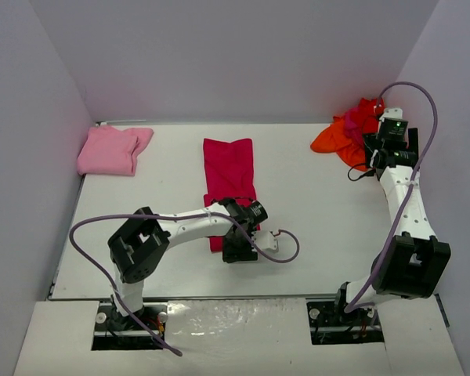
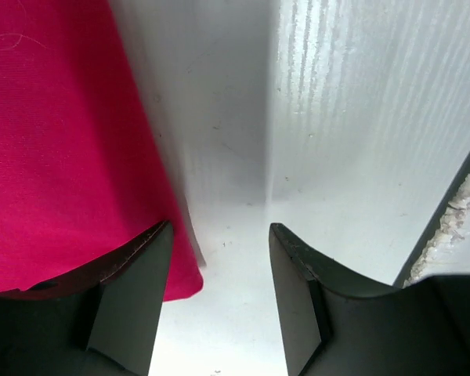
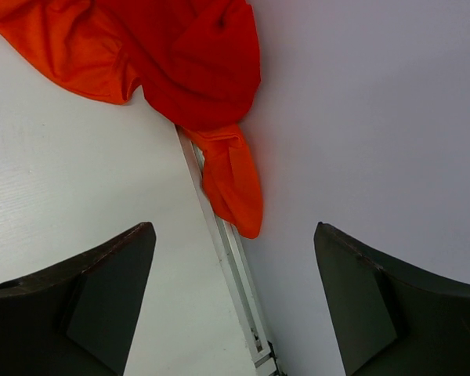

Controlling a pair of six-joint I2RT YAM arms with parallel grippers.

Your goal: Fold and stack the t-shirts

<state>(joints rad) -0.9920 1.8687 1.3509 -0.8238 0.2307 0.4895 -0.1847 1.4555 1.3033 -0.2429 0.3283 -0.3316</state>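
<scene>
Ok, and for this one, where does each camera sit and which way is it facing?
Top external: above and behind the robot, looking down at the table, left arm and right arm in view.
Left wrist: looks down past the open left gripper at the edge of the crimson t-shirt.
Right wrist: looks past the open right gripper at the orange t-shirt by the wall.
Shared: top and left wrist both show the crimson t-shirt.

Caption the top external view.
Left claw open at the crimson t-shirt, right claw open by the orange t-shirt and red t-shirt, pink t-shirt folded far left.
</scene>
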